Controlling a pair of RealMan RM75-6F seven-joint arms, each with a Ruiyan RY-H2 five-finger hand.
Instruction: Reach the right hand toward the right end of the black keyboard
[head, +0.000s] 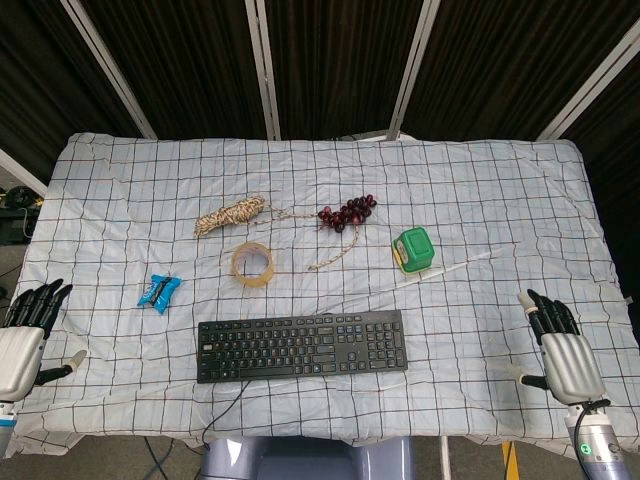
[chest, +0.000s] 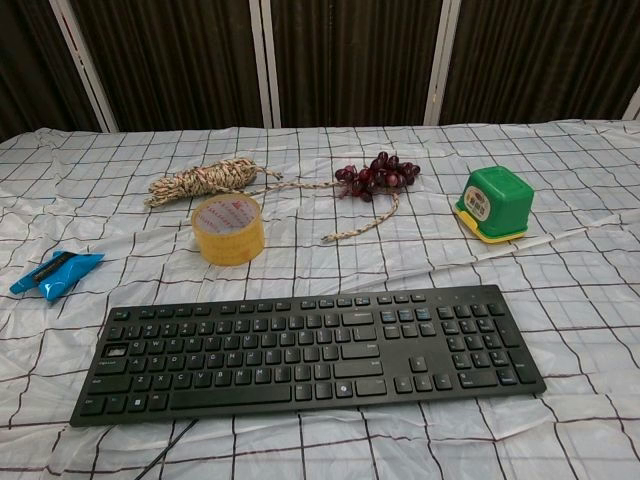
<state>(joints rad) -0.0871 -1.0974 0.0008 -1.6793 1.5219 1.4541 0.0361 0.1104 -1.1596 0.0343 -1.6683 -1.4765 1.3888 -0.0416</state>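
The black keyboard (head: 302, 345) (chest: 308, 349) lies flat near the table's front edge, its cable running off the front. Its right end (head: 396, 340) holds the number pad (chest: 480, 345). My right hand (head: 558, 345) rests at the table's right front corner, fingers stretched out and apart, holding nothing, well to the right of the keyboard. My left hand (head: 28, 335) sits at the left front corner, likewise open and empty. Neither hand appears in the chest view.
On the checked cloth (head: 500, 200) lie a green box (head: 414, 249) (chest: 493, 204), a tape roll (head: 253, 264) (chest: 229, 229), a rope bundle (head: 232, 215) (chest: 203, 180), dark grapes (head: 347, 213) (chest: 377, 177) and a blue packet (head: 159, 292) (chest: 57, 273).
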